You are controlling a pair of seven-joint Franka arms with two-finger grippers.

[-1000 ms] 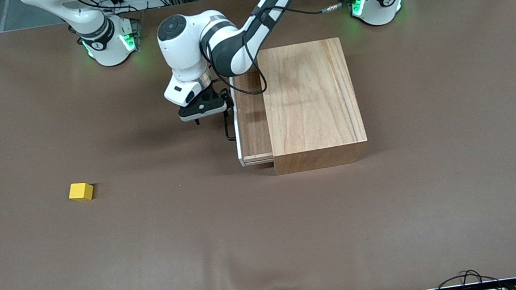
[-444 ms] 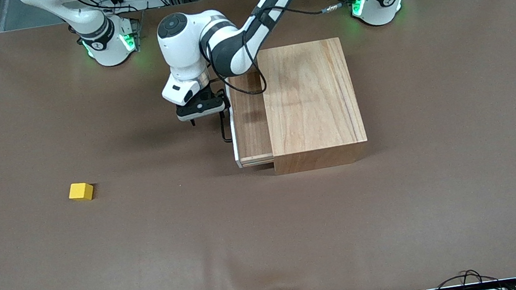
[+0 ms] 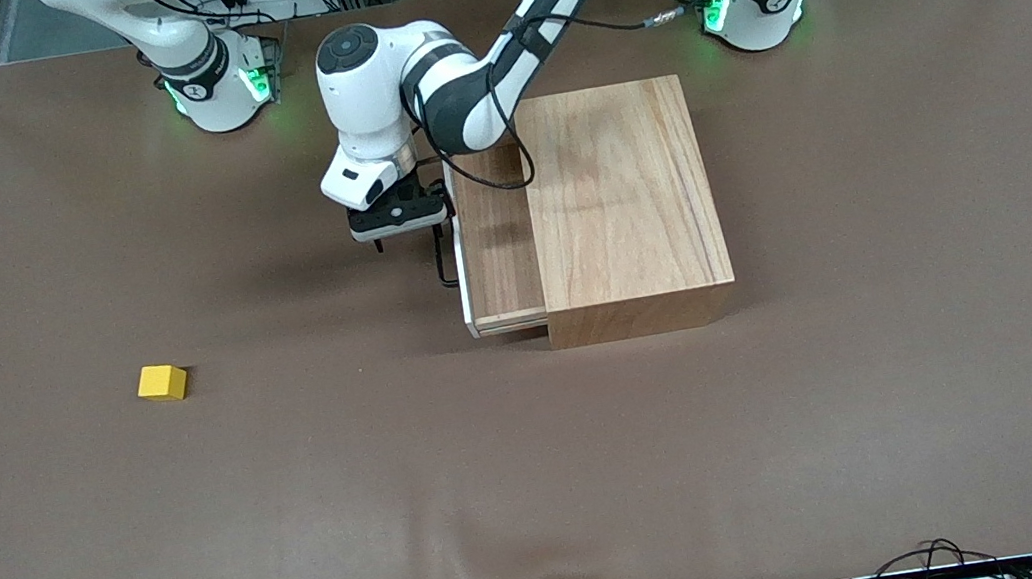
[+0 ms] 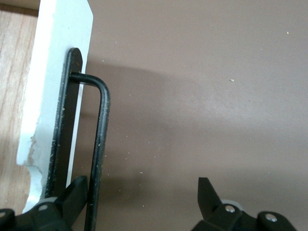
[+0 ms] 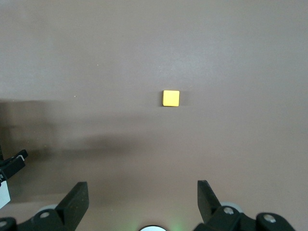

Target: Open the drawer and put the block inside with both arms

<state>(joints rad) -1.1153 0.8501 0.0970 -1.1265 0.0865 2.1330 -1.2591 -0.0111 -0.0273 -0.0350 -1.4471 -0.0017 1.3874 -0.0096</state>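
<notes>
Left gripper [image 3: 400,217], fingers apart, is hooking one finger [image 4: 77,199] inside the drawer [image 3: 494,237] handle [image 4: 98,144] at frame centre: pull straight; right gripper [image 5: 139,202] is waiting, spread, over the block [image 3: 162,383], lower left.

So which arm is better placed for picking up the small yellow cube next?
Probably the right. Its gripper hangs open with the small yellow cube in its view, lying toward its end of the table. The left gripper is open at the black handle of the light-wood drawer.
</notes>
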